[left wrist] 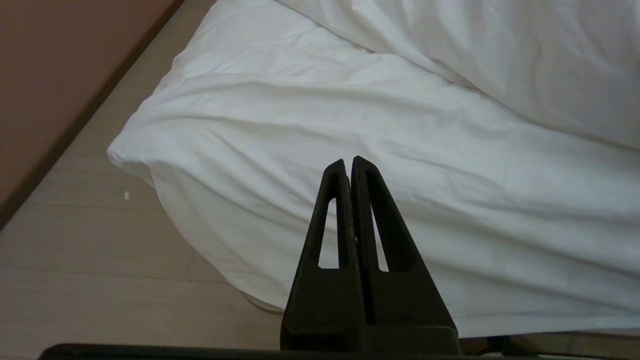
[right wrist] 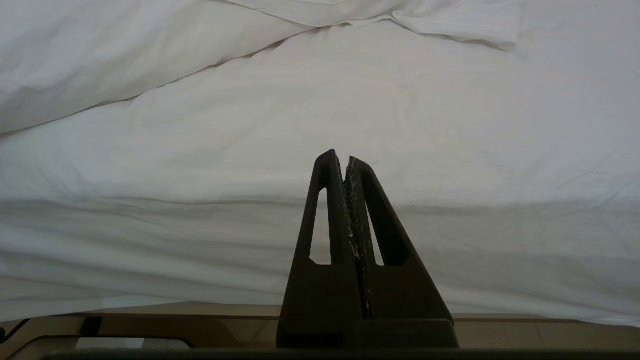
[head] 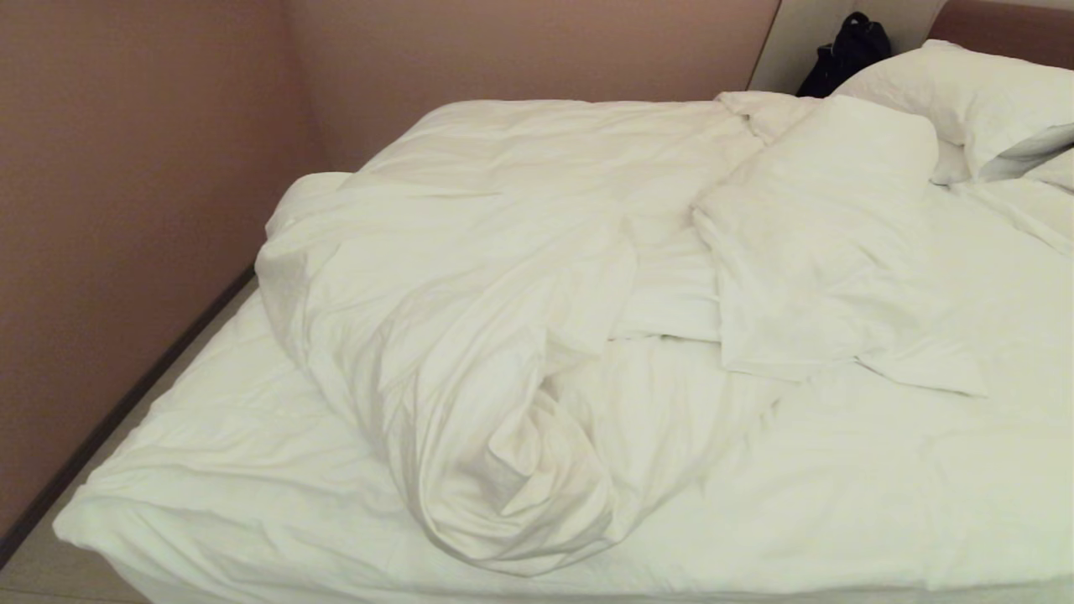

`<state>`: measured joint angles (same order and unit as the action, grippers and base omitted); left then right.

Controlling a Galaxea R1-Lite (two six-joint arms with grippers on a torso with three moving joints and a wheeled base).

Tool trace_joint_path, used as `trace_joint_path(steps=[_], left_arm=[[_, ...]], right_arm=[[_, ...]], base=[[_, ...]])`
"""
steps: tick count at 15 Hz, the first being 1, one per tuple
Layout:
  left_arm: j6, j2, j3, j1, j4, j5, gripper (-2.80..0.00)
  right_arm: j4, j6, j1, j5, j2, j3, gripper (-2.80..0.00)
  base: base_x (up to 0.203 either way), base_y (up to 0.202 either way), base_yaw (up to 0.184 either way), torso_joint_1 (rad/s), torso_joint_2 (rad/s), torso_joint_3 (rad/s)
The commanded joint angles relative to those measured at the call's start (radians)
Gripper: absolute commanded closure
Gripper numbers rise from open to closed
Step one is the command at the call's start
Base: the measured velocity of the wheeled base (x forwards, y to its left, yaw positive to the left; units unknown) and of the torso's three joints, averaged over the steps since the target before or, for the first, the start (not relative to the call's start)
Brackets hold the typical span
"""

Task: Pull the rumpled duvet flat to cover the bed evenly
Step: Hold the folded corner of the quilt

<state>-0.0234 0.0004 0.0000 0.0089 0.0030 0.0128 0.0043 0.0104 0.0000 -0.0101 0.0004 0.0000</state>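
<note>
The white duvet (head: 453,335) lies rumpled on the bed (head: 998,277), bunched into a thick twisted roll that runs from the far left toward the front edge. Flatter white bedding spreads under it to the bed's front and left corner (left wrist: 150,150). Neither gripper shows in the head view. My left gripper (left wrist: 349,161) is shut and empty, just short of the bed's front left corner, above the floor. At the middle of the front edge my right gripper (right wrist: 340,156) is also shut, holding nothing and clear of the cloth (right wrist: 320,100).
A folded-over part of the duvet lies on the bedding right of the roll; a pillow leans at the brownish headboard (head: 1015,21). A black bag (head: 847,50) sits behind the bed. A pinkish wall (head: 126,210) runs close along the left side, with a narrow strip of floor (left wrist: 75,260).
</note>
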Motion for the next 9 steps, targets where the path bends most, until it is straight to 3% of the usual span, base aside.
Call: trace_joint_path(steps=[1, 3, 7, 9], left_arm=[[0.048, 0.001, 0.0, 0.001, 0.005, -0.013, 0.0], [0.113, 0.001, -0.001, 0.0, -0.003, -0.045, 0.0], [0.111, 0.025, -0.106, 0.0, 0.035, -0.069, 0.0], [0.092, 0.111, -0.22, 0.0, 0.055, -0.106, 0.0]], right_arm=[[0.0, 0.0, 0.0, -0.001, 0.0, 0.0, 0.0], [0.0, 0.0, 0.0, -0.001, 0.0, 0.0, 0.0], [0.0, 0.0, 0.0, -0.001, 0.0, 0.0, 0.0], [0.0, 0.0, 0.0, -0.001, 0.0, 0.0, 0.0]], base=[[0.0, 0.0, 0.0, 0.0, 0.0, 0.0], [0.0, 0.0, 0.0, 0.0, 0.0, 0.0], [0.0, 0.0, 0.0, 0.0, 0.0, 0.0], [0.0, 0.0, 0.0, 0.0, 0.0, 0.0]])
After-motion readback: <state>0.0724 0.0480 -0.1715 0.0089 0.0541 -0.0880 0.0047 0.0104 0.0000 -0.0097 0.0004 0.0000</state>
